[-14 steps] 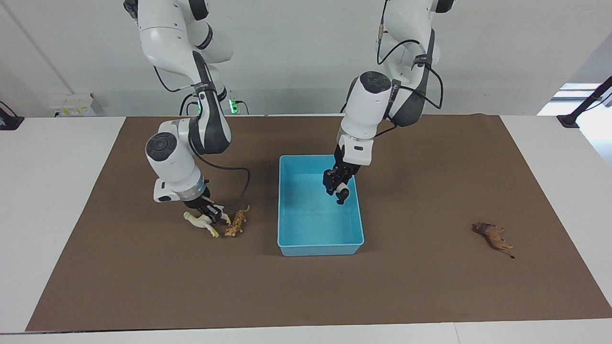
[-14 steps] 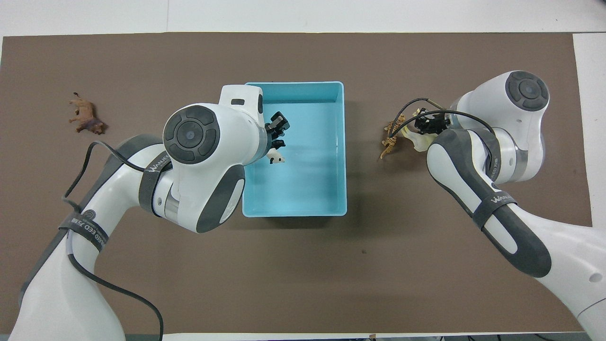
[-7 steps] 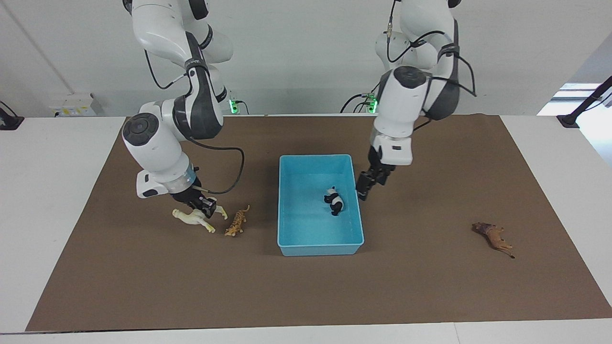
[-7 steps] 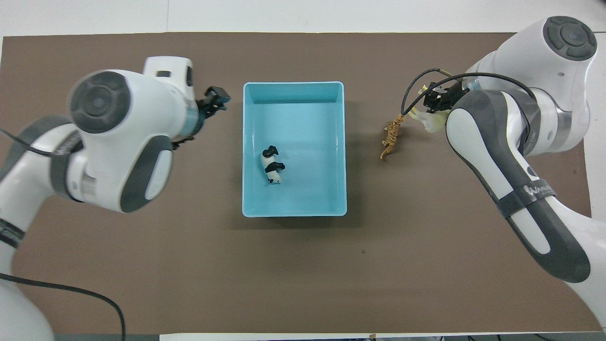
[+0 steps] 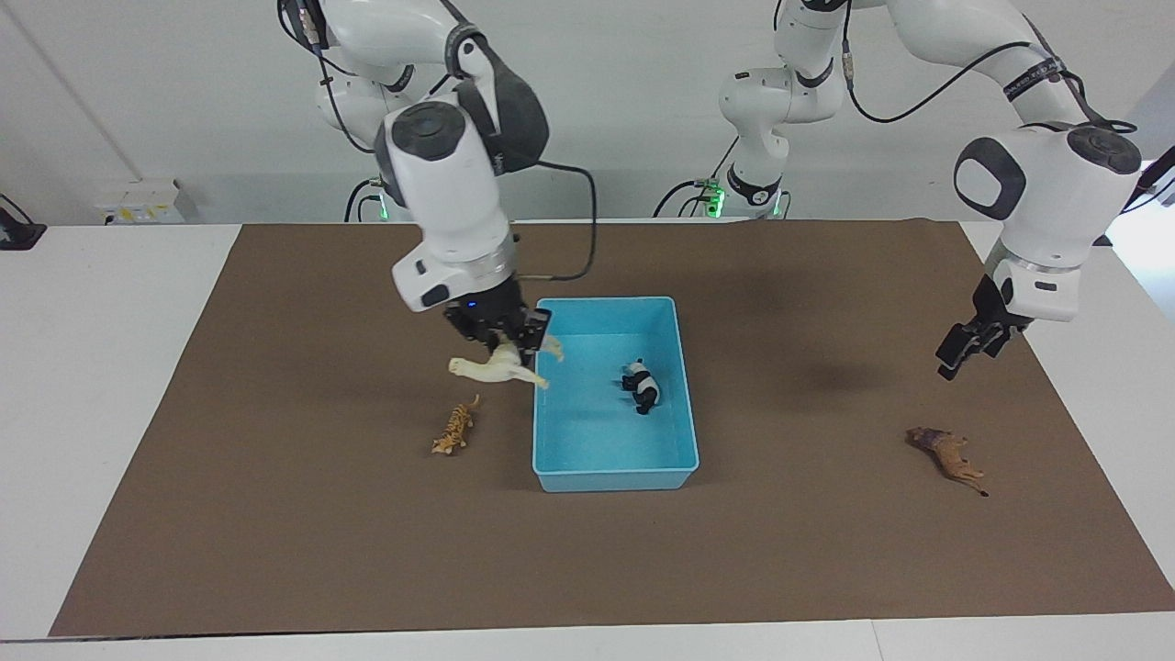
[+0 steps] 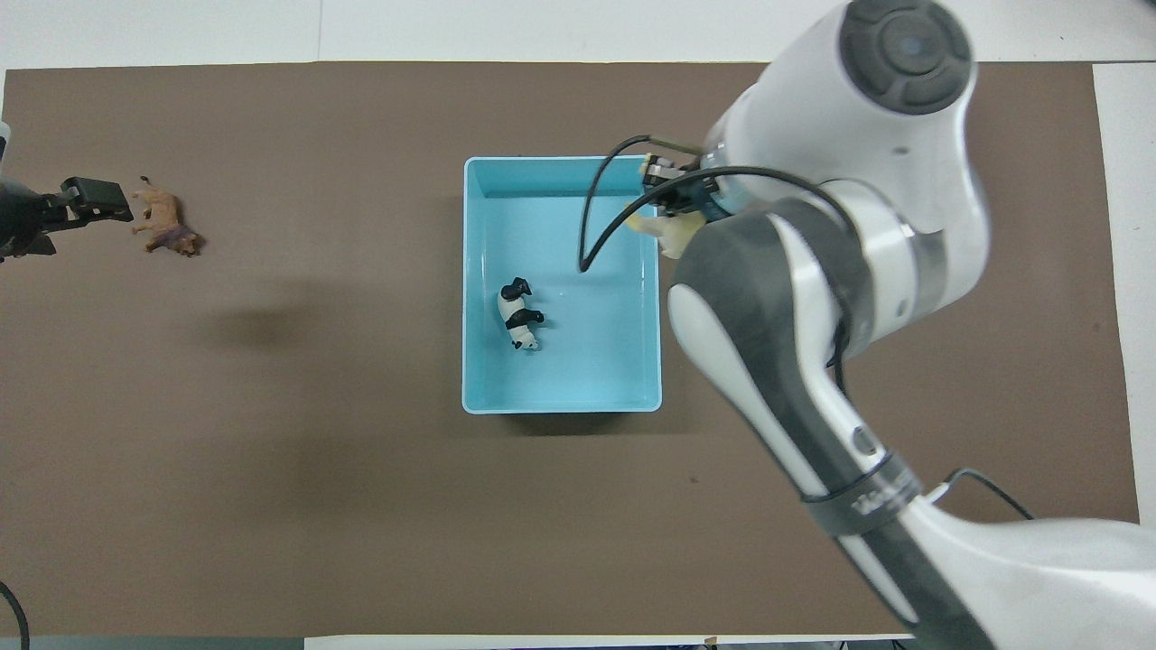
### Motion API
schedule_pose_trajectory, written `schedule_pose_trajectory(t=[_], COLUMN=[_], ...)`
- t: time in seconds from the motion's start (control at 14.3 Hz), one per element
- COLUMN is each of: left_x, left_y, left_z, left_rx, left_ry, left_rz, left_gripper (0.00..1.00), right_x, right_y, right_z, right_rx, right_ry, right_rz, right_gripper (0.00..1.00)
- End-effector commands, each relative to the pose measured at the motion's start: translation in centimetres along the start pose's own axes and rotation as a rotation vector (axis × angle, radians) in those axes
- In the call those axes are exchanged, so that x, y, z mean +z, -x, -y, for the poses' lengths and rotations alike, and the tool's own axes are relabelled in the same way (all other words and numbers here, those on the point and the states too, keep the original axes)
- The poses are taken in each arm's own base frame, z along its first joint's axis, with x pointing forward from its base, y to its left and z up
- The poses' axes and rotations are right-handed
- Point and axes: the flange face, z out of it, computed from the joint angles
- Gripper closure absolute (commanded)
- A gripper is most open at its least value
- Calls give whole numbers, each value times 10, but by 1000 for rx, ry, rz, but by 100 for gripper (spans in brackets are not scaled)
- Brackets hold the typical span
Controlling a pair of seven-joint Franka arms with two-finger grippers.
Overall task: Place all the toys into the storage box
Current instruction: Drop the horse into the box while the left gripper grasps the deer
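A brown mat (image 5: 275,514) covers the white bench (image 5: 92,386). The storage box (image 5: 613,477), long axis running away from the robots, holds the panda (image 5: 642,386) on its side. Over its rim toward the right arm's end, the right end effector (image 5: 508,344) clamps the llama (image 5: 491,369), neck pointing away from the box. Toward the left arm's end, the left end effector (image 5: 964,351), fingers apart, hangs near the lion (image 5: 947,452). The tiger (image 5: 454,428) lies beside the box.

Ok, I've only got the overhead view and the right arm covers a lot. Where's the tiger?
Observer: The tiger lies on the mat beside the storage box, toward the right arm's end.
Operator: Is the right gripper holding the llama?
Observer: Yes. The right gripper is shut on the llama, in the air over the box's rim.
Operator: Is the left gripper touching the lion?
Observer: No. The left gripper hangs above the mat, clear of the lion.
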Motion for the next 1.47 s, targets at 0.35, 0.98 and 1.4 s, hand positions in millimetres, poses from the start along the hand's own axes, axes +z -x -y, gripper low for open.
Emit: schedule_pose_trajectory(t=[0.35,0.98,1.4], left_x=[139,180,145], left_y=[-15,-10,-29], left_z=[14,13,-18], left_rx=[84,19,-36], left_ry=[-29,5,44], left_rz=[-58,-77,16], left_gripper=[0,27,100], right_x=[70,57,28], right_y=[39,5,-55], right_z=[51,-6,-112], right_rx=[32,-40,22], right_ry=[-99,3,72], right_rz=[-69,-25,44], right_gripper=[100,0,0])
